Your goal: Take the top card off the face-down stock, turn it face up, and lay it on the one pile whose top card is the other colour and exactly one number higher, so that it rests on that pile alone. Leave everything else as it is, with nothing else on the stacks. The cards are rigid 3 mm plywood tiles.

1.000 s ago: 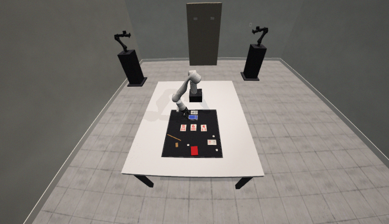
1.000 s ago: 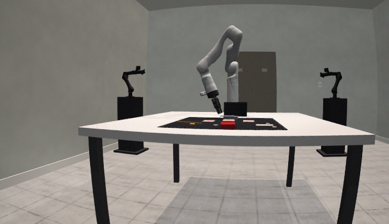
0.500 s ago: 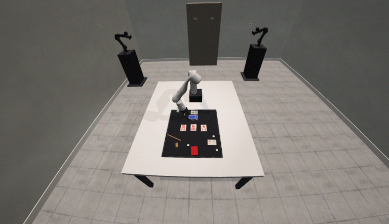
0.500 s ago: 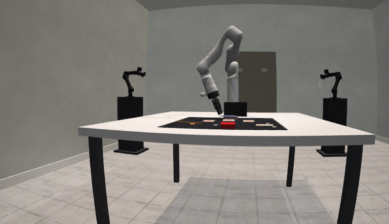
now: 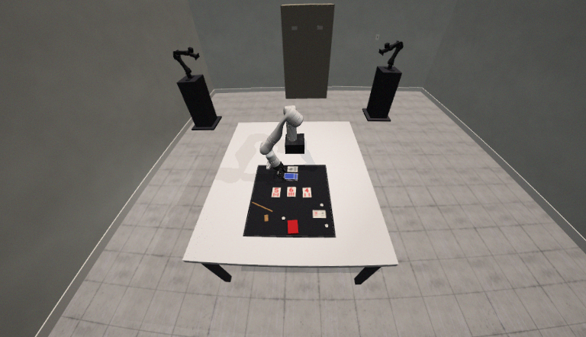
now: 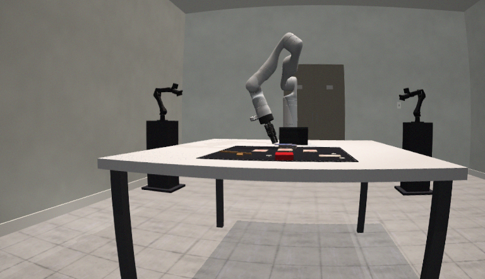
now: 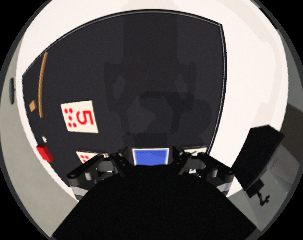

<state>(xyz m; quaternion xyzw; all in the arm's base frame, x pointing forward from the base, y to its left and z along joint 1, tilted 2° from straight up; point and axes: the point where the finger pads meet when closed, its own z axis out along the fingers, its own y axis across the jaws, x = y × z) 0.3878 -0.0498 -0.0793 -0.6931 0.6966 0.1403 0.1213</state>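
The face-down stock [image 5: 291,175] is a blue-backed stack at the back of the black mat [image 5: 289,200]. In front of it, three face-up piles show a red 5 [image 5: 275,192], a red 6 [image 5: 291,191] and a red 4 [image 5: 307,192]. My gripper [image 5: 280,171] is tilted and low at the stock's left edge, and it also shows in the side view [image 6: 273,139]. In the wrist view the blue card [image 7: 151,156] lies between my spread fingers. The gripper is open. I cannot tell whether the fingers touch the card.
A face-up card [image 5: 292,168] lies behind the stock and another [image 5: 318,213] at the mat's right. A red block [image 5: 293,226], a wooden stick [image 5: 262,207], a small brown piece [image 5: 265,217] and small white discs [image 5: 282,217] lie near the front. The arm's black base [image 5: 294,143] stands behind the mat.
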